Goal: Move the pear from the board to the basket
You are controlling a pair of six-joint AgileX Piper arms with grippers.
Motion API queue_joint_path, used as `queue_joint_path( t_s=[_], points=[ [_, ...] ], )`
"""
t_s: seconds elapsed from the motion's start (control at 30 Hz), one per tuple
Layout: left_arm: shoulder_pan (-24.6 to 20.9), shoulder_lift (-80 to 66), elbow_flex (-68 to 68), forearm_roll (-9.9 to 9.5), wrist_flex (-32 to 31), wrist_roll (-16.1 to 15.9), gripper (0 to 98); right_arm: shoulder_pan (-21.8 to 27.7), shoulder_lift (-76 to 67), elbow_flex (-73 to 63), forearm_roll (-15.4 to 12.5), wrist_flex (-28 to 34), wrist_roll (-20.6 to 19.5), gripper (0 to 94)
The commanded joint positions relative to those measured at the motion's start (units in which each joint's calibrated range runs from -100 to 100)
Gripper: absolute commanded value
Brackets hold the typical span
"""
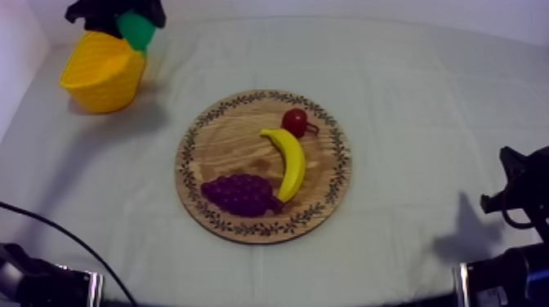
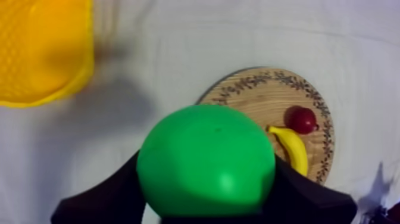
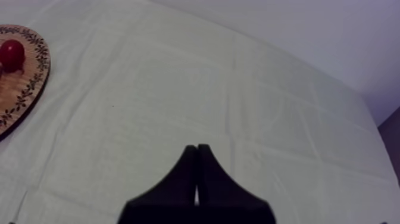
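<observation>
Left claw [image 1: 122, 16], pinching the green pear [image 1: 136, 30], hangs beside the yellow basket [image 1: 98, 75], seemingly on its way to drop it in; banana [image 1: 290, 159] and grapes [image 1: 237, 194] lie on the wooden board [image 1: 237, 139], right claw [image 3: 196, 173] pressed together, parked clear

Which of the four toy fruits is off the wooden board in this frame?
The green pear: the left gripper is shut on it near the yellow basket. The banana, the grapes and the small red fruit all lie on the board.
</observation>
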Motion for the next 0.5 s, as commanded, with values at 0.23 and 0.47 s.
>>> queue_joint_path(
  t_s=[0.23,0.47],
  points=[
    [-10.54,-2.01,-1.72,0.09,0.0,-4.5,47.7,0.0,0.0,-0.02,-0.03,0.05,0.01,0.4],
    [-16.38,-1.76,-5.56,-0.58,0.02,-7.19,47.5,0.0,0.0,-0.02,-0.03,0.05,0.0,0.4]
  ],
)
